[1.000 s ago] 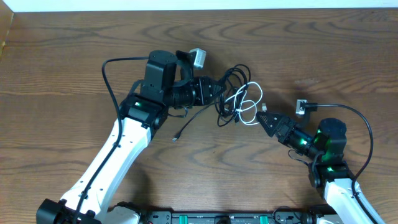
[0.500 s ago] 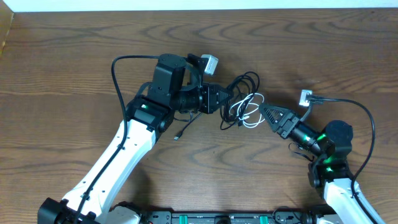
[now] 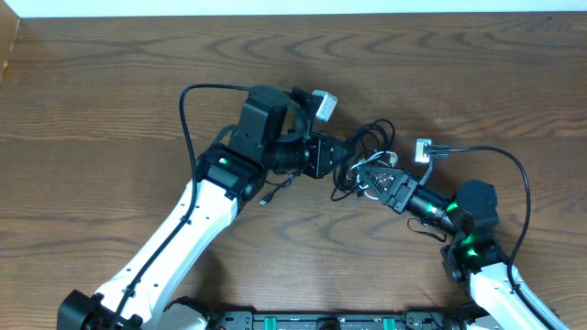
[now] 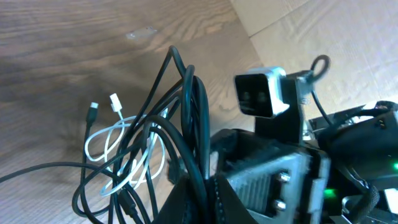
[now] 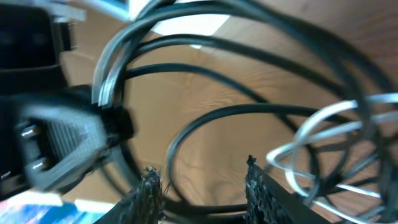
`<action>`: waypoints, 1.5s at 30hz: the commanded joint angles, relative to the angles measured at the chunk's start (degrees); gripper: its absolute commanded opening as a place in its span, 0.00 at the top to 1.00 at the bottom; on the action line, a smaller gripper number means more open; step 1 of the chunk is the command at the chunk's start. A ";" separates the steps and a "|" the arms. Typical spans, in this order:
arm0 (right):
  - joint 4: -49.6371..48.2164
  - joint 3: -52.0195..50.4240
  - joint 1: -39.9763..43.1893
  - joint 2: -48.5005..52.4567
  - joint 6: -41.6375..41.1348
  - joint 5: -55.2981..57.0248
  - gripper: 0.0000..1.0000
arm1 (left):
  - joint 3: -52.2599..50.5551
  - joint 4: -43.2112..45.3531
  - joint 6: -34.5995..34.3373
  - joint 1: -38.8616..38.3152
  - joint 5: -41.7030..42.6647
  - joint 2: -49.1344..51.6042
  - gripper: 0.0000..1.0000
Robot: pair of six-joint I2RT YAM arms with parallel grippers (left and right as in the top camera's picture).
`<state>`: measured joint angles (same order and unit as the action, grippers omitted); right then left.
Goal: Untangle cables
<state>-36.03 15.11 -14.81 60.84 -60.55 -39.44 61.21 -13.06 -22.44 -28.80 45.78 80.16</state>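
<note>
The cables (image 3: 371, 139) lie in one tangle at the table's middle: several black loops and one white cable (image 4: 102, 134). My left gripper (image 3: 347, 161) is at the tangle's left side, shut on a bundle of black cables (image 4: 186, 112) that rise from its jaws (image 4: 208, 186). From the right, my right gripper (image 3: 364, 174) reaches into the tangle. Its fingers (image 5: 149, 193) stand apart, and a black cable (image 5: 205, 214) crosses low between them, ungripped. White loops (image 5: 323, 134) hang by that gripper's fingertips.
A loose black cable end (image 3: 266, 195) trails onto the wooden table (image 3: 110, 110) under the left arm. The two grippers are almost touching. Thicker black arm cords arch over each arm (image 3: 188, 101) (image 3: 514, 165). The table's far edge (image 3: 293, 13) runs along the top.
My left gripper has carried its black cables to the right. My right gripper has pushed left into the tangle, and its jaws have narrowed from wide open.
</note>
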 commanded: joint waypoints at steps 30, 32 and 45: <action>1.77 0.20 -1.05 1.46 -0.70 4.17 0.65 | 0.90 0.28 0.79 -0.55 1.55 -0.81 0.92; 2.05 0.20 -1.05 1.55 -0.70 4.15 0.65 | 0.90 0.28 0.79 -0.55 1.55 -0.81 0.92; 3.45 0.20 -1.07 4.00 -0.70 4.31 0.67 | 0.90 0.33 0.79 -2.36 1.53 -0.81 0.92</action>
<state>-32.58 15.11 -15.29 64.18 -61.10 -34.89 61.21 -13.04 -22.44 -30.22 46.15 80.16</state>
